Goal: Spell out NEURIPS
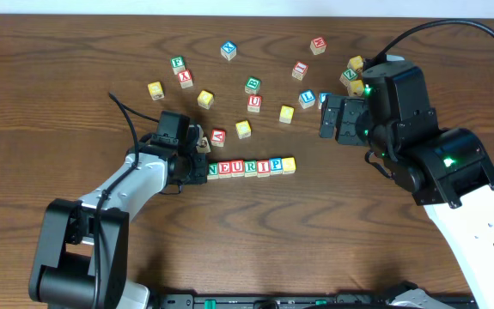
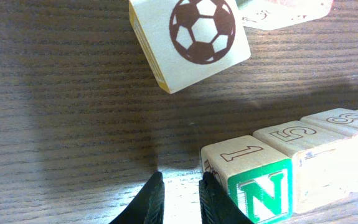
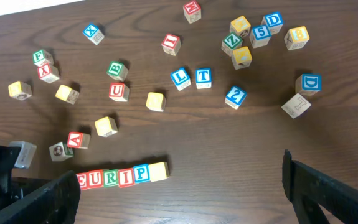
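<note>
A row of letter blocks lies on the wooden table and reads N, E, U, R, I, P, ending in a yellow-topped block whose letter does not show. The row also shows in the right wrist view. My left gripper is down at the row's left end. In the left wrist view its fingers are nearly together with nothing between them, and the right finger touches the green N block. My right gripper is wide open and empty, up above the table.
A soccer-ball block lies just beyond the left fingers. Several loose blocks are scattered behind the row: red A, yellow, red U, green B, blue X, and a cluster under the right arm.
</note>
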`<action>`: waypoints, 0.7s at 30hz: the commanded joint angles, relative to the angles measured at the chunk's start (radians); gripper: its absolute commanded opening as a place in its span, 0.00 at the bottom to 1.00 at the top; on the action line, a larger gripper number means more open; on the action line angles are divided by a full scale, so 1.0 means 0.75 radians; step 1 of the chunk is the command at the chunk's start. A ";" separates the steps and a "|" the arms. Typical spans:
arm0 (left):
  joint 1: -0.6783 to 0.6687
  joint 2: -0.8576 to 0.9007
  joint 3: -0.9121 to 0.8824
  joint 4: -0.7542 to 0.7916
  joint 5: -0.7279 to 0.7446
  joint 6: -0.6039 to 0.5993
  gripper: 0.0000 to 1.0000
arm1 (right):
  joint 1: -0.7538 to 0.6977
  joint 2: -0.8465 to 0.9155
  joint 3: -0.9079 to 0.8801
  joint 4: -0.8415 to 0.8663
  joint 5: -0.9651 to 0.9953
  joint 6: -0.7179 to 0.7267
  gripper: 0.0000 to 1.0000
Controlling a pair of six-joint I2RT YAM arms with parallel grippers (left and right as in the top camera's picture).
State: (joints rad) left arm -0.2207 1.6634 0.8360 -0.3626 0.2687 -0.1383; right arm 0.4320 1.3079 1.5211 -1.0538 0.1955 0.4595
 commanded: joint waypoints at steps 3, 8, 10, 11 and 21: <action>-0.002 0.010 -0.014 -0.002 0.025 -0.013 0.20 | -0.005 -0.001 0.004 -0.003 0.022 -0.006 0.99; 0.001 0.010 -0.015 -0.008 0.000 -0.013 0.20 | -0.008 -0.001 0.004 -0.018 0.037 -0.006 0.99; 0.002 0.010 -0.015 -0.020 -0.028 -0.013 0.20 | -0.008 -0.001 0.004 -0.032 0.053 -0.006 0.99; 0.002 0.010 -0.015 -0.027 -0.049 -0.013 0.20 | -0.008 -0.001 0.004 -0.038 0.057 -0.006 0.99; 0.058 0.008 0.010 -0.064 -0.110 -0.023 0.21 | -0.011 -0.001 0.004 -0.052 0.079 -0.006 0.99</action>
State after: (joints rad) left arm -0.2005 1.6634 0.8360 -0.4011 0.2077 -0.1390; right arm 0.4297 1.3079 1.5211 -1.0885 0.2264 0.4595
